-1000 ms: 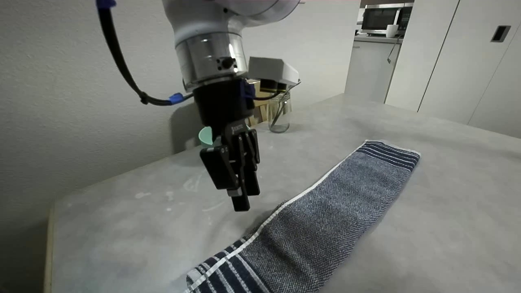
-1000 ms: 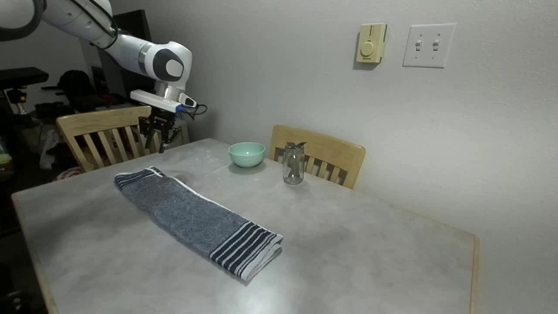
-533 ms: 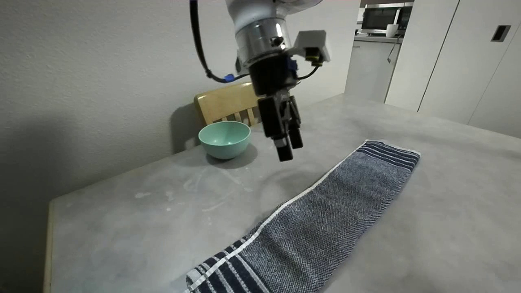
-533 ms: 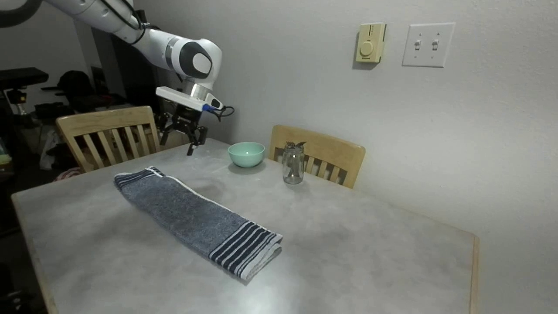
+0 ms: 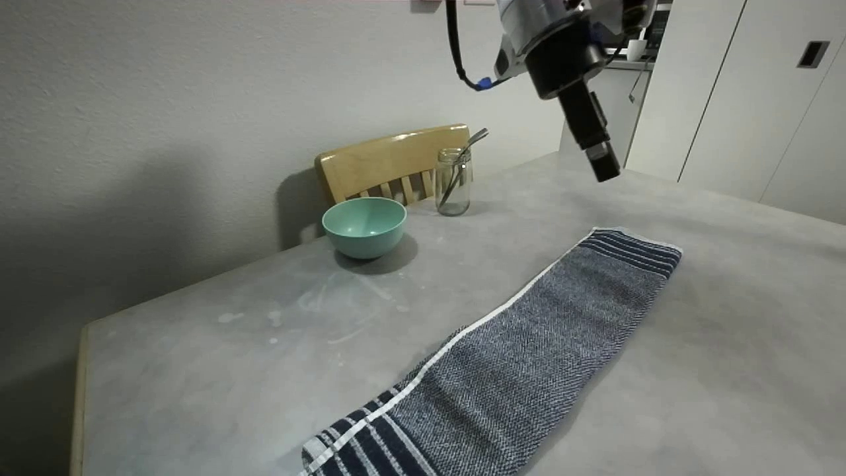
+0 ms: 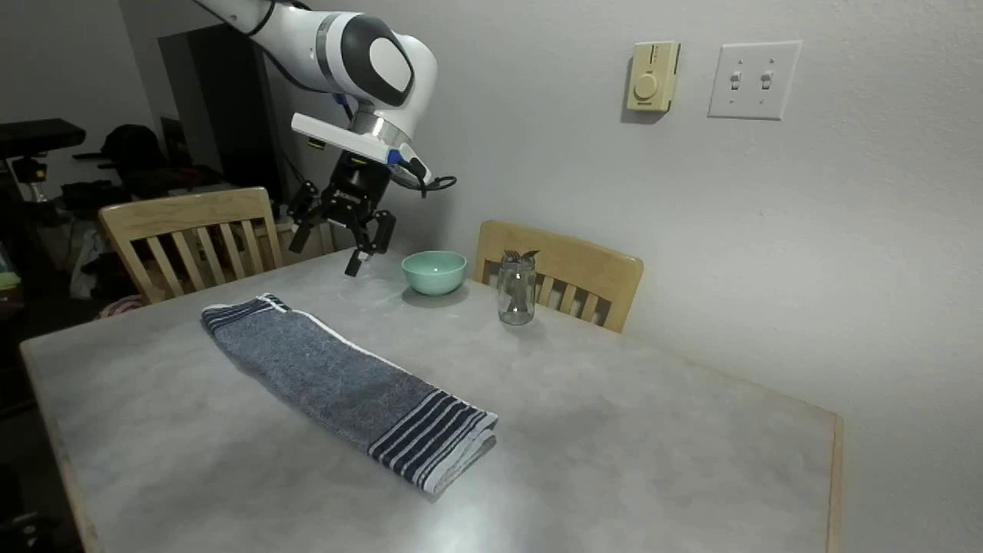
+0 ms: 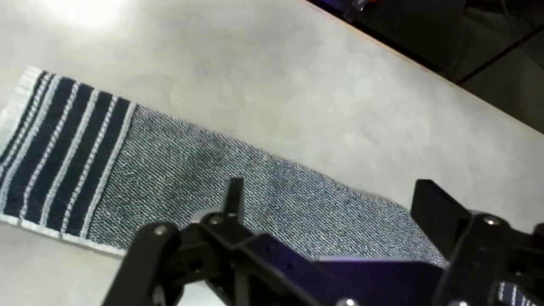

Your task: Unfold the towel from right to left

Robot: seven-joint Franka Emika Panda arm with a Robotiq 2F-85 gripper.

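Note:
The blue-grey towel lies lengthwise on the table, a long narrow strip with dark and white stripes at both ends in both exterior views. At one striped end of the towel, stacked layers show along the edge. My gripper hangs in the air above the table, apart from the cloth. From the wrist view, the towel stretches beneath the gripper, whose fingers stand wide apart with nothing held. Part of the towel is hidden behind the gripper there.
A teal bowl stands by the wall side of the table, with a glass jar of cutlery beyond it. Wooden chairs stand at the table's edges. The table edge crosses the upper right of the wrist view.
My gripper has opened wider and moved up and to the right in an exterior view, no longer covering the bowl and jar there. The towel has stayed in place.

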